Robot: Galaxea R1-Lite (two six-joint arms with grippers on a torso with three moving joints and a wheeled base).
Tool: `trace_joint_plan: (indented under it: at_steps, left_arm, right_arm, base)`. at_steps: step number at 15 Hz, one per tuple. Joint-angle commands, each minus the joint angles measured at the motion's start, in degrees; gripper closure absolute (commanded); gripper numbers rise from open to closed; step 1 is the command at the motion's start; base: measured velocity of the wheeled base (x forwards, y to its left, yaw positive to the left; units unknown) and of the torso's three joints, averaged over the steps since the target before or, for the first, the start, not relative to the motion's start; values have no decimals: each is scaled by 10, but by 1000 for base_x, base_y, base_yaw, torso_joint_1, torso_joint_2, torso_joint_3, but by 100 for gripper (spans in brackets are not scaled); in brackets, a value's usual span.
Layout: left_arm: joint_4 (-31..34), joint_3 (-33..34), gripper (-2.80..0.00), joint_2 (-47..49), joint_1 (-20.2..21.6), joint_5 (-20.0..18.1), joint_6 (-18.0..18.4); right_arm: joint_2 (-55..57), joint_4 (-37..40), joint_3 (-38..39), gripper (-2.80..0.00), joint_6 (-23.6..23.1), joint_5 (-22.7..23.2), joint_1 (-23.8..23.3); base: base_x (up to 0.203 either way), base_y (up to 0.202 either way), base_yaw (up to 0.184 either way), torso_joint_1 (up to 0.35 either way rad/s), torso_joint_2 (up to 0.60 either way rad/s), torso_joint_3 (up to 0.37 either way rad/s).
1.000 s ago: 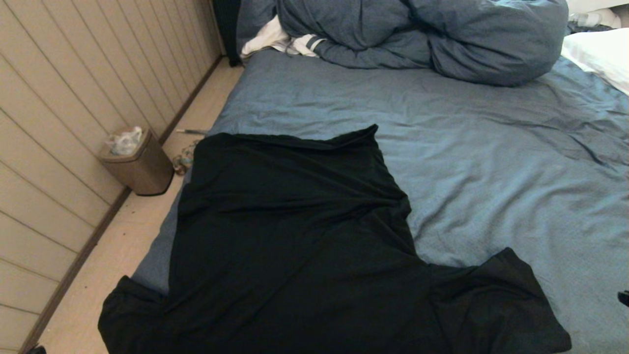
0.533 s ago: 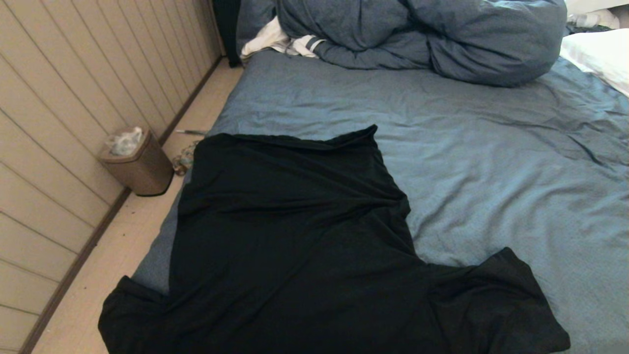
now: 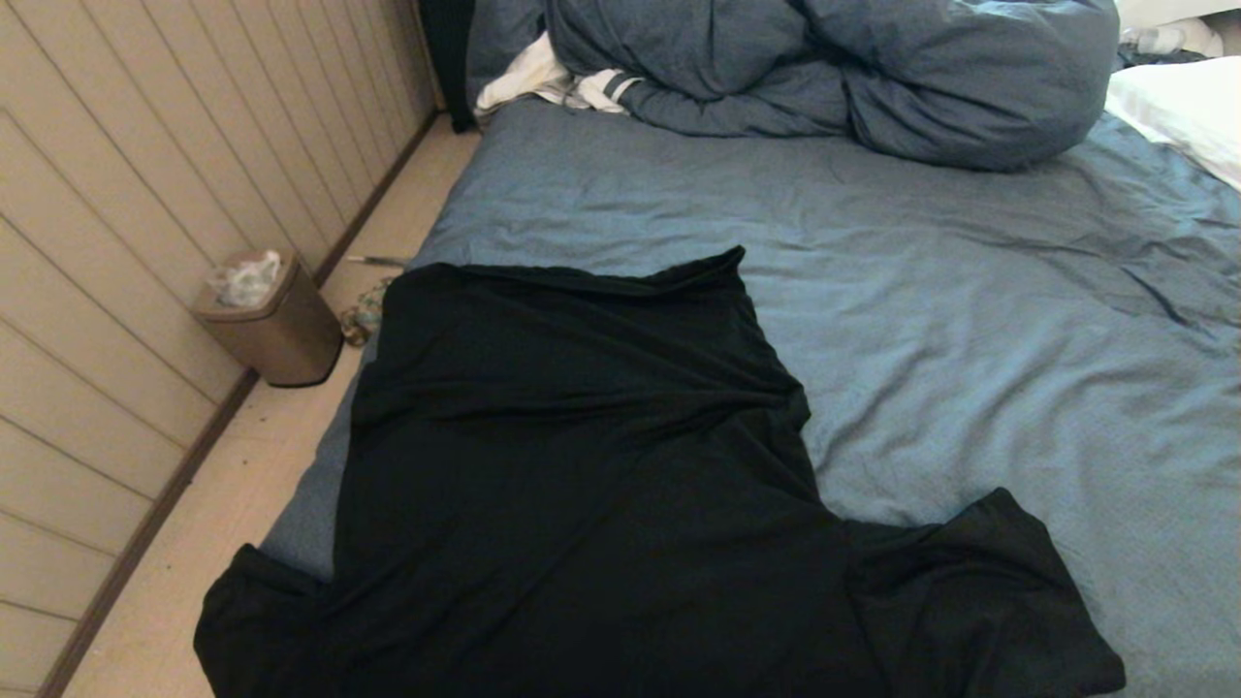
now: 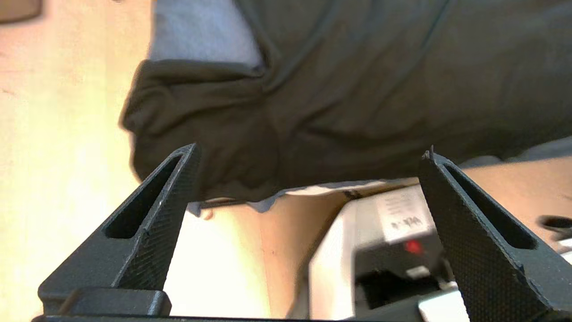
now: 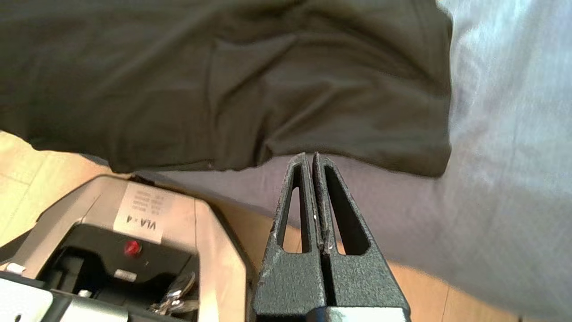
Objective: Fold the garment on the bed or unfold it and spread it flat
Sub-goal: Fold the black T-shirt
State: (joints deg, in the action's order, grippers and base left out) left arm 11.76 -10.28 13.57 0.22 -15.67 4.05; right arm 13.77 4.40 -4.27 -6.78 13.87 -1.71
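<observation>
The garment (image 3: 582,485), a plain black short-sleeved T-shirt, lies spread flat on the near left part of the bed (image 3: 970,339), sleeves toward me, one sleeve hanging over the bed's left edge. Neither arm shows in the head view. In the left wrist view my left gripper (image 4: 310,154) is open and empty, held off the bed's near edge facing that overhanging sleeve (image 4: 201,134). In the right wrist view my right gripper (image 5: 310,154) is shut and empty, its tips just short of the other sleeve (image 5: 357,112).
A bunched blue-grey duvet (image 3: 834,68) and a white striped cloth (image 3: 553,82) lie at the bed's far end, a white pillow (image 3: 1183,107) at far right. A small bin (image 3: 267,320) stands on the floor by the panelled wall. My base (image 5: 111,250) is below the grippers.
A dark bit of the right arm at the right edge and one at the bottom left corner have gone out of the head view. The garment has not moved.
</observation>
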Motion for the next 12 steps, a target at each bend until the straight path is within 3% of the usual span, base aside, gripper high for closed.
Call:
trace_joint_plan:
  at_steps: [1,3,4,7,8,10,12]
  left_arm:
    - [2,18,-280,-108,0,40,0]
    - [0,26,-280,-138,0,110,-16]
    - [1,28,-280,-135,0,130,-40]
    - [0,46,-280,-136,0,225,-11]
    - [-2,48,-280,-136,0,211,-2]
    - [-12,64,-280,-136,-1,117,41]
    - [-16,67,-280,-137,-1,118,37]
  right_arm:
    - [-89,11,0,0,0,-25,16]
    - [-136,30,4,0,9,-114,18]
    - [-135,22,14,0,42,-147,19]
    - [-133,-38,43,0,45,-145,20]
    - [-133,-38,43,0,31,-144,20]
    - [-134,-40,43,0,40,-143,21]
    - [-135,-40,43,0,54,-143,21]
  base:
    - [0,0,0,0,0,0]
    - [0,0,0,0,0,0]
    - [0,0,0,0,0,0]
    - [0,0,0,0,0,0]
    - [0,0,0,0,0,0]
    - [0,0,0,0,0,0]
    - [0,0,0,0,0,0]
